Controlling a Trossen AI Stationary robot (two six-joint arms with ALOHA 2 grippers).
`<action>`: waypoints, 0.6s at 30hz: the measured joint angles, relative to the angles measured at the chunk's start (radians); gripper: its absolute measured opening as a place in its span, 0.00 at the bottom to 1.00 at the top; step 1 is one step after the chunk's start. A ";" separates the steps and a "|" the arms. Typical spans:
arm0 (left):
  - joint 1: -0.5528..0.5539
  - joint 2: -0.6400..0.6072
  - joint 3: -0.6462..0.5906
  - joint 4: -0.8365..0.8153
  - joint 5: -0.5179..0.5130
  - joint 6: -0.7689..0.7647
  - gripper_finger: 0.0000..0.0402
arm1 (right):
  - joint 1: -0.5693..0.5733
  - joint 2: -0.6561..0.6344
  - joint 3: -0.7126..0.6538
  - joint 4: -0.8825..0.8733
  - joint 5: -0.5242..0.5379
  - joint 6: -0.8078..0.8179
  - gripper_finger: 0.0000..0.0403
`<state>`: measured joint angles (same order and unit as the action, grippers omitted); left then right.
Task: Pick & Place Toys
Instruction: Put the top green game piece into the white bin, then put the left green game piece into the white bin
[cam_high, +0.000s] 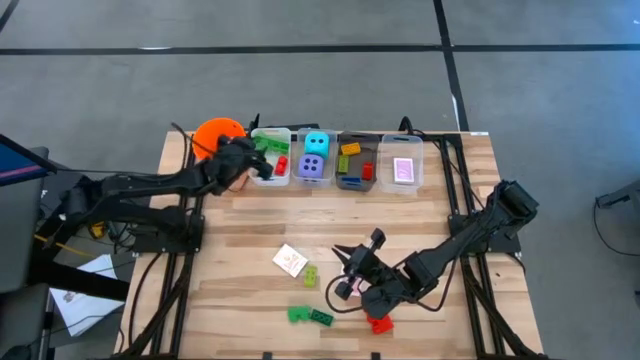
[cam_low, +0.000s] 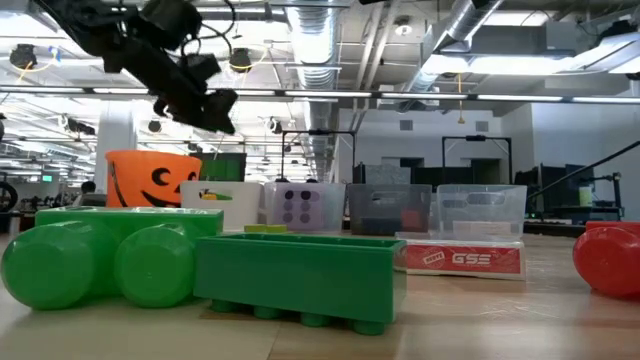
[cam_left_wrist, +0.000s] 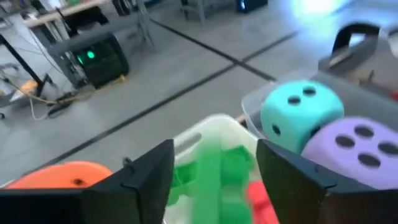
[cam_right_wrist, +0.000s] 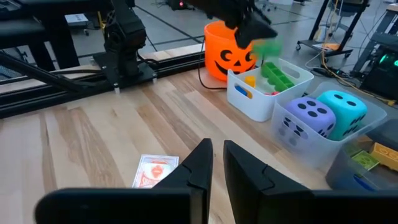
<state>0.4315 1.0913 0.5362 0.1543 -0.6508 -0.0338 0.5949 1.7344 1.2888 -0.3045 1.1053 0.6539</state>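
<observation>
Two arms seen, left end effector (cam_high: 262, 166) held fingers apart above the leftmost bin (cam_high: 271, 156), blurred green brick (cam_left_wrist: 214, 177) beneath, right end effector (cam_high: 345, 290) pressed together over the counter (cam_high: 230, 260), "GSE" read on a card box (cam_low: 462, 259).

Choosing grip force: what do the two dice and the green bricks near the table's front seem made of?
Cyan die and purple die: matte with rounded edges, likely soft foam or rubber. Green bricks: glossy, crisp-edged with molded studs, apparently hard plastic.
</observation>
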 joint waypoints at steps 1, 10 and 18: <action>0.005 0.018 0.000 0.001 0.015 0.000 0.58 | 0.000 0.000 0.000 -0.001 0.000 0.000 0.09; -0.012 0.110 0.000 0.007 0.285 -0.082 0.71 | 0.019 0.000 0.000 -0.009 0.020 -0.037 0.09; -0.141 0.110 0.000 0.115 0.914 -0.235 0.72 | 0.120 -0.039 0.000 -0.002 0.205 -0.130 0.09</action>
<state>0.2904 1.2018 0.5362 0.2689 0.2635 -0.2685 0.7152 1.6958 1.2892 -0.3060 1.3107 0.5235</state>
